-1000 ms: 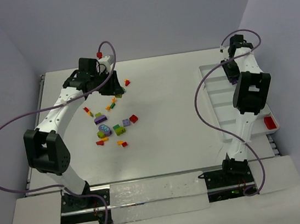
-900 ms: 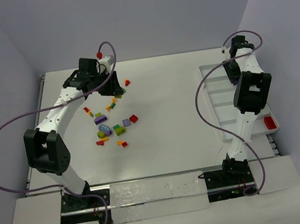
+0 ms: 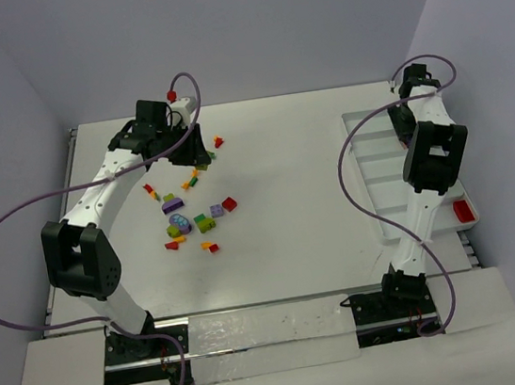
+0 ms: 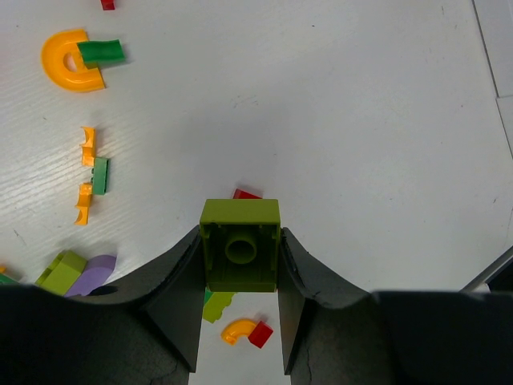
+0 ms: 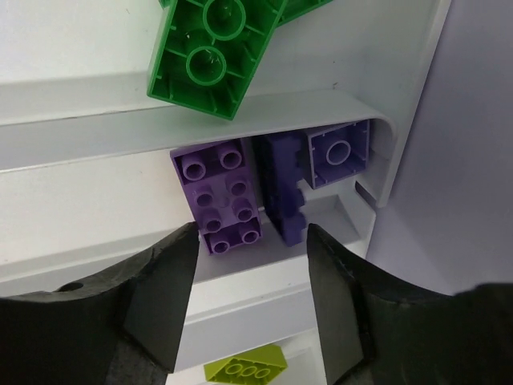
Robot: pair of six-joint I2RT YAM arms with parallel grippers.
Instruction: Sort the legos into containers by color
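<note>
Up top, from the overhead camera, the legos (image 3: 191, 214) lie in a loose scatter on the left half of the white surface (image 3: 287, 198). The left arm reaches out over the far edge of that pile, with the left tool (image 3: 197, 151) well above the bricks there. The white tray (image 3: 369, 173) runs along the right side, and the right tool (image 3: 401, 121) hangs over its far end. One red brick (image 3: 464, 212) sits alone in a near compartment.

Over on the left wrist cam, the left tool (image 4: 240, 241) is clamped on a lime brick (image 4: 240, 249), hollow underside facing the camera and lifted off the surface. Down below there's an orange arch (image 4: 70, 72) touching a small green piece (image 4: 102, 52), a red bit (image 4: 246, 193) peeking out behind the held brick, and a pale purple piece (image 4: 98, 269) at lower left.

Right wrist cam: the right tool (image 5: 252, 241) has its fingers (image 5: 164, 297) spread and isn't gripping anything. Right under it, three purple bricks (image 5: 220, 204) lie side by side in a corner compartment, one studs up, another against the rounded tray wall. Across the divider toward the top of the picture a green brick (image 5: 212, 52) lies underside up. At the bottom edge, a yellow-green brick (image 5: 240, 367) lies in the next compartment.
</note>
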